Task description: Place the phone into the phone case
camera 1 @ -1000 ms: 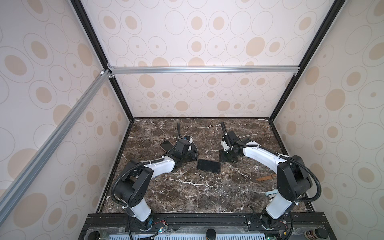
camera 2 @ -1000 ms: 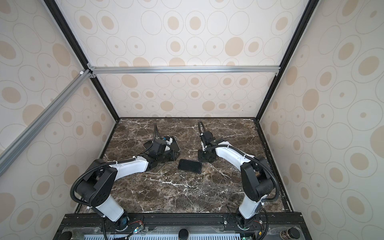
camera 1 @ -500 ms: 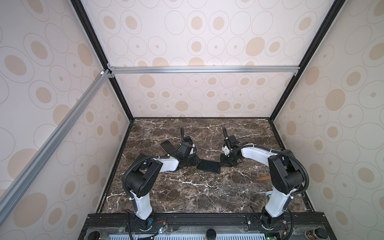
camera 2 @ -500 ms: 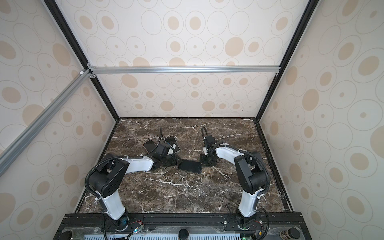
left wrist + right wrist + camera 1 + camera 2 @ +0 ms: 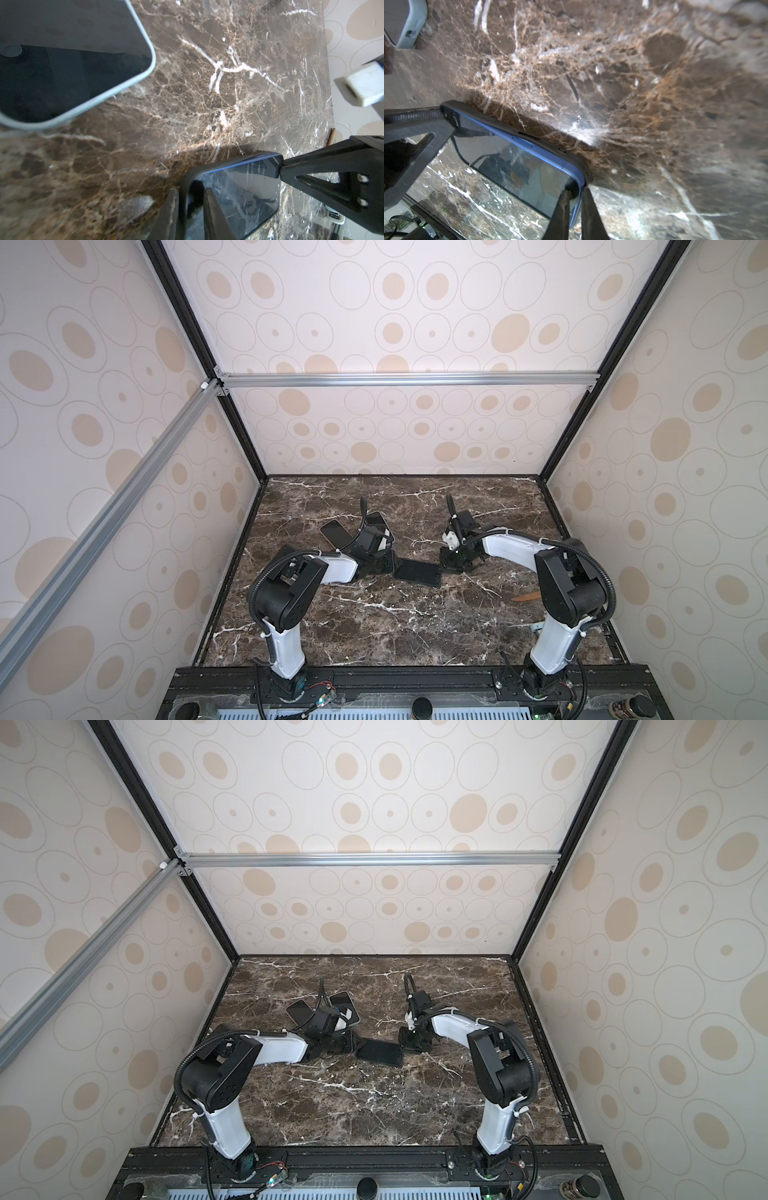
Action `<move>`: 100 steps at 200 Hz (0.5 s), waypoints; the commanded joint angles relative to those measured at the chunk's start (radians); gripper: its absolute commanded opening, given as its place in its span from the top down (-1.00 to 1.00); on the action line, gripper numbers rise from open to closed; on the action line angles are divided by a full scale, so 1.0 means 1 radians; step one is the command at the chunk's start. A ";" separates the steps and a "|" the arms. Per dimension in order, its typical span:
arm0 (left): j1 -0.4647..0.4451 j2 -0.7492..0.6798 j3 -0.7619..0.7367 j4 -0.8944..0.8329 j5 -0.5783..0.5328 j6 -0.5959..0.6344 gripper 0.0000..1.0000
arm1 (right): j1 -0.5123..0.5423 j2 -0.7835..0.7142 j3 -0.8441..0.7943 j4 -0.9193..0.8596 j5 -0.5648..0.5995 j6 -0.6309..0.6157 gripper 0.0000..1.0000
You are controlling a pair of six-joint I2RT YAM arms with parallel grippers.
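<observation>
Robotics lab test cell: an enclosure of circle-patterned wall panels [image 5: 374, 302] on a black and aluminium frame [image 5: 407, 379], a brown marble tabletop [image 5: 374, 626], and a left robot arm [image 5: 286, 601] and right robot arm [image 5: 565, 593] mounted on a front rail [image 5: 415, 678] with loose wiring

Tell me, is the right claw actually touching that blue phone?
Touching. The right wrist view shows the right claw pinching a corner of the blue phone, with no gap showing on either side.
</observation>
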 commanded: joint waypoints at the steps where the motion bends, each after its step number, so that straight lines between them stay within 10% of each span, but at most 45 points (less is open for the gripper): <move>1: 0.001 0.006 -0.011 0.006 0.012 -0.013 0.56 | -0.002 0.108 -0.055 -0.018 0.118 -0.020 0.75; 100: 0.001 0.007 -0.017 0.013 0.017 -0.026 0.56 | 0.082 0.255 -0.103 0.007 0.283 -0.022 0.78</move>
